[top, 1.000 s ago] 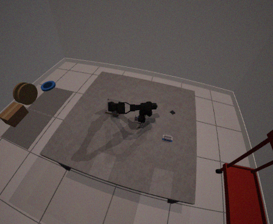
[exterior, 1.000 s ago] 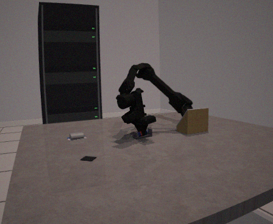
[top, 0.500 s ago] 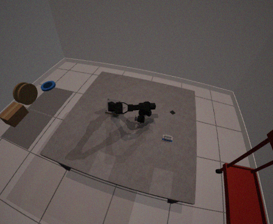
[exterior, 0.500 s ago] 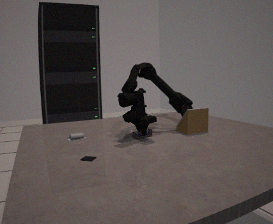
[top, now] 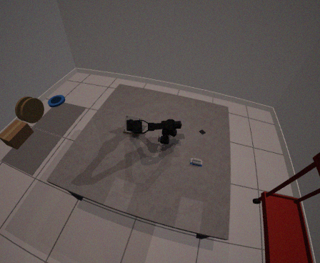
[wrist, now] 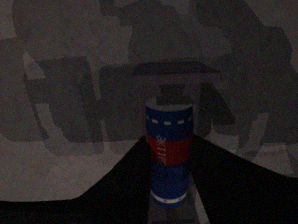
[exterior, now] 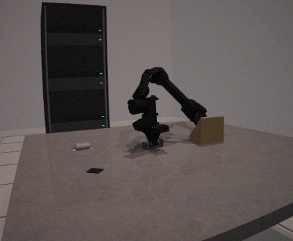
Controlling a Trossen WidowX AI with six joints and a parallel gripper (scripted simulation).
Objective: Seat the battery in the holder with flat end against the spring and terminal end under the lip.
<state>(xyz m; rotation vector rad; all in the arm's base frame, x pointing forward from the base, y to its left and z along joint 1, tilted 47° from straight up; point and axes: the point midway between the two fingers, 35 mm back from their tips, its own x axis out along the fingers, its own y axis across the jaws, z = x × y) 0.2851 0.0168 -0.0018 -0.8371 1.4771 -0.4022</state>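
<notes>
The battery [wrist: 170, 175] is blue with a red band and shows between the fingertips in the wrist view; its blue and red also show low at the fingers in the exterior view. My gripper [wrist: 166, 141] [exterior: 154, 143] [top: 163, 141] is shut on it. The dark holder [wrist: 175, 69] [exterior: 148, 148] is on the table under the gripper. In the wrist view its raised end is beyond the battery's pale far end, and a dark gap shows between them. The battery is lined up along the holder. Whether it is flat on the holder's floor, and where the spring is, I cannot tell.
A white cylinder [exterior: 82, 146] [top: 196, 161] lies on a small blue-and-white base, away from the holder. A small black square [exterior: 95, 170] [top: 202, 131] lies flat on the table [exterior: 169, 196]. A tan wedge-shaped block [exterior: 212, 130] stands by the arm's base.
</notes>
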